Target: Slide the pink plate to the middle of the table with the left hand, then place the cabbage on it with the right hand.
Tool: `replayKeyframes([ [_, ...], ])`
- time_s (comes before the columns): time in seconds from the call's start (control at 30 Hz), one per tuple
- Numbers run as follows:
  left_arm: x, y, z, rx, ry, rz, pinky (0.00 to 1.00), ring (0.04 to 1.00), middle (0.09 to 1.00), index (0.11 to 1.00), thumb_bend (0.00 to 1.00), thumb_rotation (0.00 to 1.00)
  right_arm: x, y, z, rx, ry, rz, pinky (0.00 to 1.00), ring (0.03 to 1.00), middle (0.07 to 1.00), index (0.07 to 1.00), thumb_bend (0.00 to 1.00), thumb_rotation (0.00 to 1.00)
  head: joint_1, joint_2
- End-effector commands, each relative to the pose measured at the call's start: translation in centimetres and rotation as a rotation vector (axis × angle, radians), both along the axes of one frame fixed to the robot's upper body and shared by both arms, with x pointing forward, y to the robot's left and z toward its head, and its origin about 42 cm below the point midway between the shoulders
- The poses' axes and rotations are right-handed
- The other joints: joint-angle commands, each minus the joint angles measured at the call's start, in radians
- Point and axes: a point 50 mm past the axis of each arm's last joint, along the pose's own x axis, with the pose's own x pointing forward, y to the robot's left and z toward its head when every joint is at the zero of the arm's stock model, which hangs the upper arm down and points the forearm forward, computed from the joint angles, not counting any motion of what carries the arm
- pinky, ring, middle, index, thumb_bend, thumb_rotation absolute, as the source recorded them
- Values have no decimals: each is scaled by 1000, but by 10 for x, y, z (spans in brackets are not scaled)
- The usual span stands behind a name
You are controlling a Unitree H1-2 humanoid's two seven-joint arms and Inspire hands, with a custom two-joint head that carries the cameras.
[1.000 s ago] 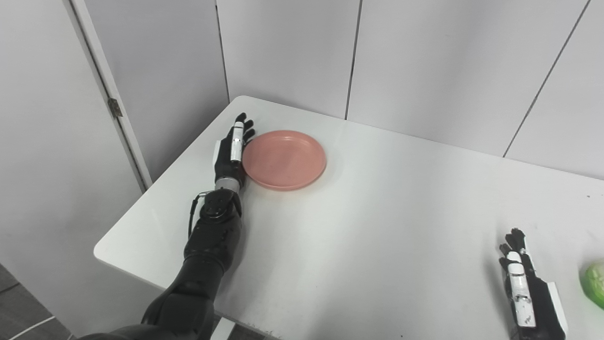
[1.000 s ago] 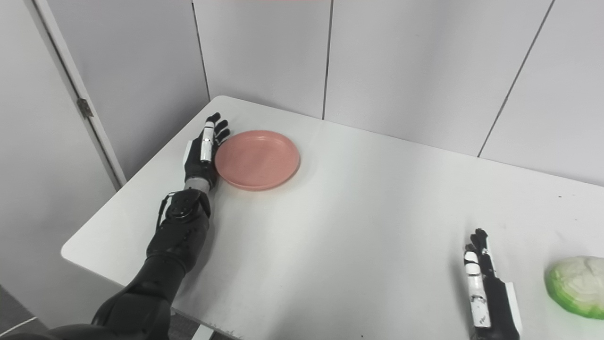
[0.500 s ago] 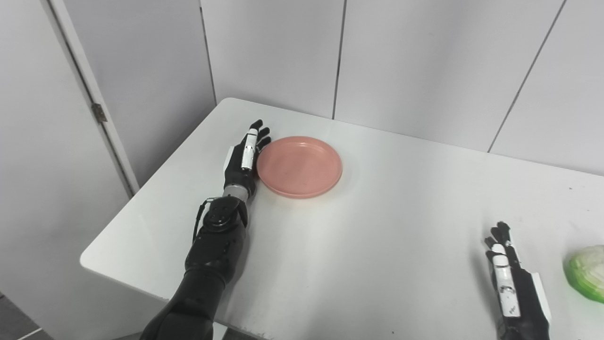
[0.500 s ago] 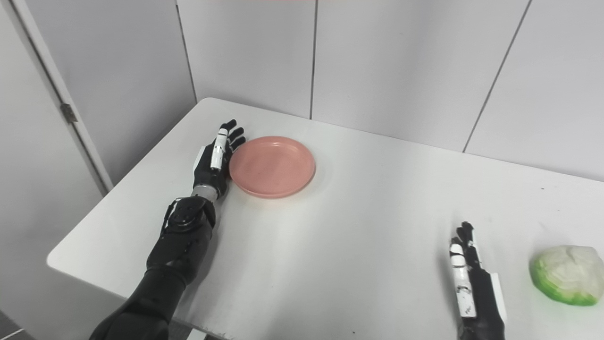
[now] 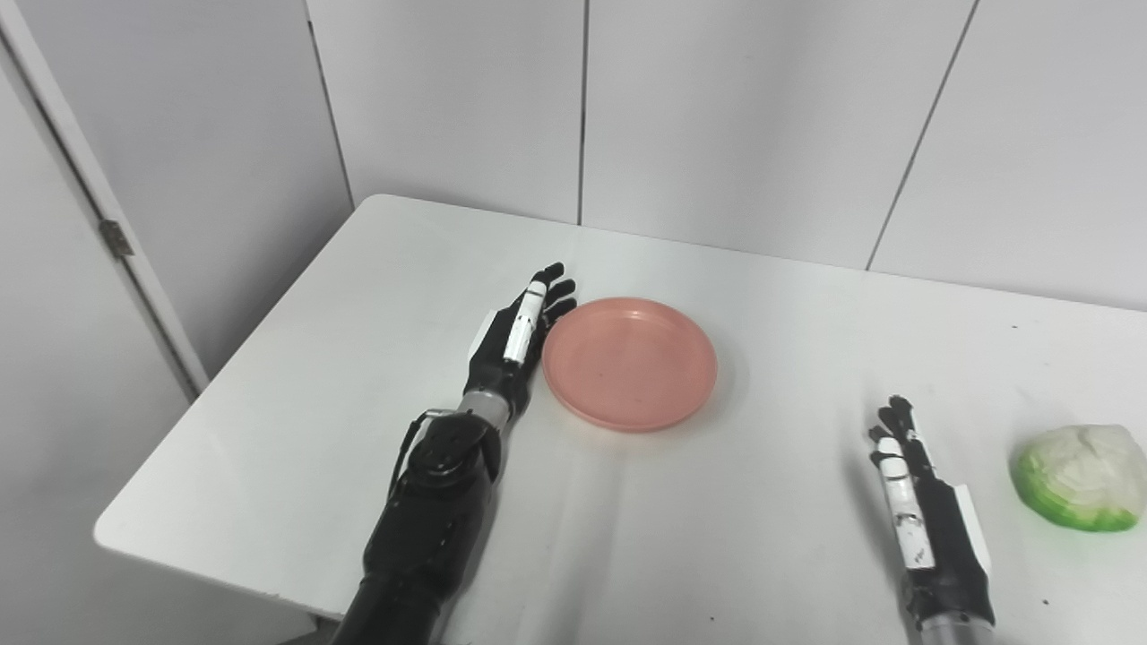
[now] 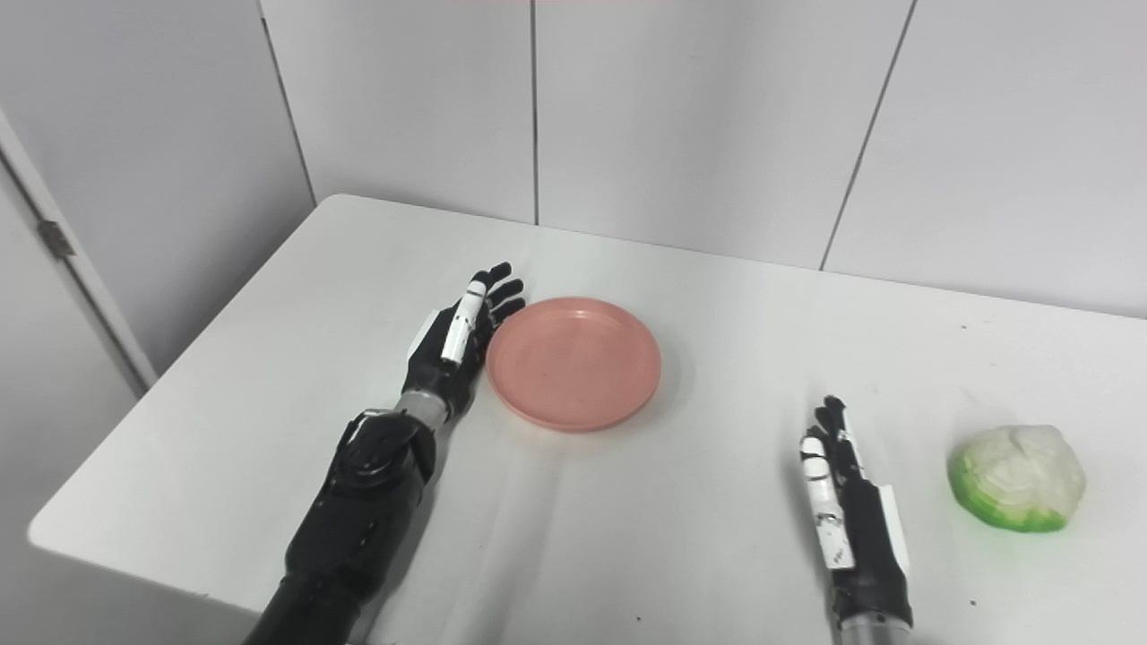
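no readable writing. i'm keeping my left hand [image 5: 513, 345] flat, fingers extended, pressing the pink plate [image 5: 629, 364] at its 9 o'clock edge. right hand [image 5: 923, 515] is lying open, empty; cabbage [image 5: 1079, 477] sitting at its 3 o'clock.

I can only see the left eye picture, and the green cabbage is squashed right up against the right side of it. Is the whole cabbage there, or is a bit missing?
Observer: It is all there. In the right eye view the cabbage shows whole, a rounded lump, green around the bottom and pale on top, sitting on the table.
Operator: Is it about to fall off the side of the table?
Observer: It does not look like it. In the right eye view the white tabletop carries on to the right of the cabbage as far as the picture's edge, so the table's right side is not in view there either.
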Motion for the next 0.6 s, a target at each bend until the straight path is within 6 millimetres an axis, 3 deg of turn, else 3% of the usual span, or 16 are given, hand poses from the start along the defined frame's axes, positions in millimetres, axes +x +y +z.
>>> replayKeyframes([
  [0.0, -9, -19, -10, -27, 86, -73, 898, 900, 908, 898, 412, 1000, 4, 13, 4, 18, -33, 33, 925, 939, 961, 974, 233, 1000, -7, 1],
  [0.27, -34, -44, -14, -51, 107, -159, 889, 904, 906, 895, 410, 1000, 4, 23, 6, 26, -28, 31, 916, 931, 953, 968, 244, 1000, -85, 20],
  [0.57, -56, -55, -7, -94, 97, -191, 897, 899, 910, 893, 400, 1000, 6, 32, 7, 16, -37, 21, 898, 920, 944, 955, 259, 1000, -144, 34],
])
